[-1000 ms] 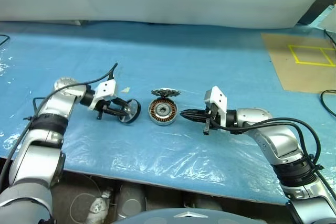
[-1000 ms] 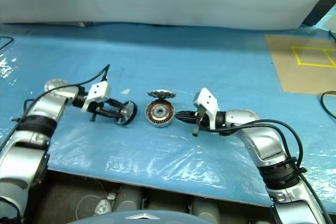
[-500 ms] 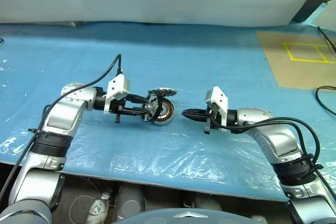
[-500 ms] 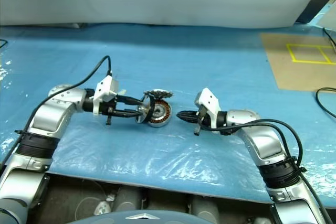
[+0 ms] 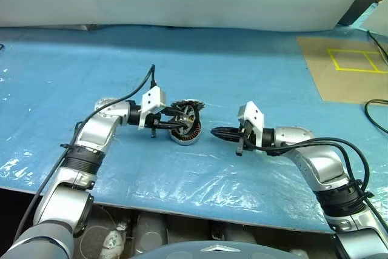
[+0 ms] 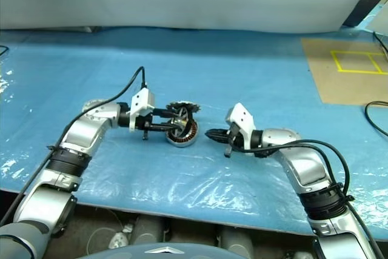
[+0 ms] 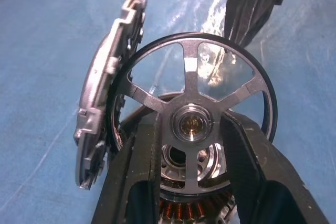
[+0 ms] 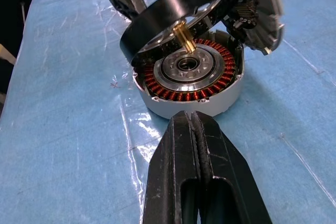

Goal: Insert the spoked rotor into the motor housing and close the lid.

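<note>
Left wrist view is showing the left gripper (image 7: 191, 145) grasping the spoked rotor (image 7: 191, 124) at its hub, one black finger (image 7: 139, 166) on each side of the brass-coloured centre, with the dark rim and silvery spokes standing free. Seen from the head cameras, the rotor (image 5: 188, 117) is hanging tilted just over the motor housing (image 5: 185, 133), which is sitting on the blue sheet (image 5: 242, 77) near mid-table, and the lid (image 5: 187, 105) is standing open at the housing's 12 o'clock edge. The right gripper (image 5: 213, 131) is waiting at the housing's 3 o'clock, just beside it, its fingers clenched together on nothing. In the right wrist view the rotor's short brass shaft (image 8: 184, 30) is pointing down toward the dark bearing hole (image 8: 187, 64) inside the ring of copper windings (image 8: 157, 85). The rotor is looking rigid and light, probably metal with a smooth rim, so the hub grip is likely serving best, leaving the rim free to slide inside the housing wall. The windings are probably delicate, and magnetic pull, if any, could be snatching the rotor sideways. The lid seems thin and stiff, best pushed at its free edge.
</note>
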Motion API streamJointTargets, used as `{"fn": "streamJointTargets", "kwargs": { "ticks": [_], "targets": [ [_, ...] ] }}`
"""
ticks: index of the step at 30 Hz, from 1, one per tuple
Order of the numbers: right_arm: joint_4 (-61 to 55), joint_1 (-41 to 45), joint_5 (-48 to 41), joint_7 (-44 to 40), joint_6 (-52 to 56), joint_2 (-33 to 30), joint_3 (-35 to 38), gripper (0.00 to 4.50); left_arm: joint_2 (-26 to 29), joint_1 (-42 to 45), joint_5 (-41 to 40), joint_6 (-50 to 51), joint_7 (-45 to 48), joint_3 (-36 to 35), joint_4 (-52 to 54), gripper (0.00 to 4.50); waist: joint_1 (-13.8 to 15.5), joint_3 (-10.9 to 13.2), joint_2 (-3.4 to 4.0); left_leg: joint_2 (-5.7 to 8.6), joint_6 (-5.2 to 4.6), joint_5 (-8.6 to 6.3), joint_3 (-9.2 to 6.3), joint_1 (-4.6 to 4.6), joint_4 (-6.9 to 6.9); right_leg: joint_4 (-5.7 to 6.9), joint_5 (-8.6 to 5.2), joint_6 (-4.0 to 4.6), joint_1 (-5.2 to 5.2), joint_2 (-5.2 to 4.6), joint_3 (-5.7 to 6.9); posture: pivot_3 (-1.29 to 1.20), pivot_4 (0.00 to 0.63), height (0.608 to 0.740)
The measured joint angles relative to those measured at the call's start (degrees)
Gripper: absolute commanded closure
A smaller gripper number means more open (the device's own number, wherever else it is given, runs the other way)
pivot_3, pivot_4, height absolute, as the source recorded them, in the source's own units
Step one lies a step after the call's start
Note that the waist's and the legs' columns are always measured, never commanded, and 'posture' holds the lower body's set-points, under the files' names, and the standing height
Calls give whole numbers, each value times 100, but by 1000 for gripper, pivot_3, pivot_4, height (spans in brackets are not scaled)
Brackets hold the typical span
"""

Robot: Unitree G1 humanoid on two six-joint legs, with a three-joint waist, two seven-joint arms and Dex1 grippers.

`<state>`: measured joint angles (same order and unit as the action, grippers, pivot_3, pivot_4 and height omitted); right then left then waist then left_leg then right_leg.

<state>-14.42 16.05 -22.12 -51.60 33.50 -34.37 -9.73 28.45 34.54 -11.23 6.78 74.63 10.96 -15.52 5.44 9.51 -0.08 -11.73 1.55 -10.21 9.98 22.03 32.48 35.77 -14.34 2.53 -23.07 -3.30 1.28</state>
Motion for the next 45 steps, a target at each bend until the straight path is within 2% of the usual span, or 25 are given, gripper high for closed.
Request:
{"fn": "streamJointTargets", "kwargs": {
  "ticks": [8, 23, 29, 37, 45],
  "targets": [
    [-8, -9, 0, 77, 4, 0, 0, 4500, 348, 94, 3, 93, 277, 71, -11, 3184, 3, 0, 0, 1, 0, 0, 1, 0, 1, 0, -5, 8, 0, -1, 0, 0, 150, 740],
    [-7, -4, 44, 171, 4, 14, -1, 4500, 338, 250, 253, -147, 246, 199, -196, 3184, 7, 0, 0, 2, 1, 0, 1, -5, 5, 2, -9, 16, 6, -2, -1, 0, 150, 740],
    [-6, -3, 67, 190, 4, 37, -1, 4500, 367, 257, 388, -84, 181, 284, -242, 1244, 3, 0, 0, 1, 1, 0, 1, -5, 4, 1, -9, 16, 6, -1, -1, 0, 150, 740],
    [-6, -4, 69, 195, 18, 68, -1, 4500, 374, 258, 431, -48, 74, 278, -241, 1244, 7, 0, 0, 1, 1, 0, 1, -3, 3, 1, -9, 15, 5, -1, -1, 0, 150, 740],
    [13, 112, -126, 170, 124, 249, 59, 4500, 325, -100, -470, 706, -45, -273, 658, 1244, -21, 0, 1, 1, 1, -1, 2, -3, -1, 2, -10, 17, 0, -1, -1, 0, 150, 740]
  ]
}}
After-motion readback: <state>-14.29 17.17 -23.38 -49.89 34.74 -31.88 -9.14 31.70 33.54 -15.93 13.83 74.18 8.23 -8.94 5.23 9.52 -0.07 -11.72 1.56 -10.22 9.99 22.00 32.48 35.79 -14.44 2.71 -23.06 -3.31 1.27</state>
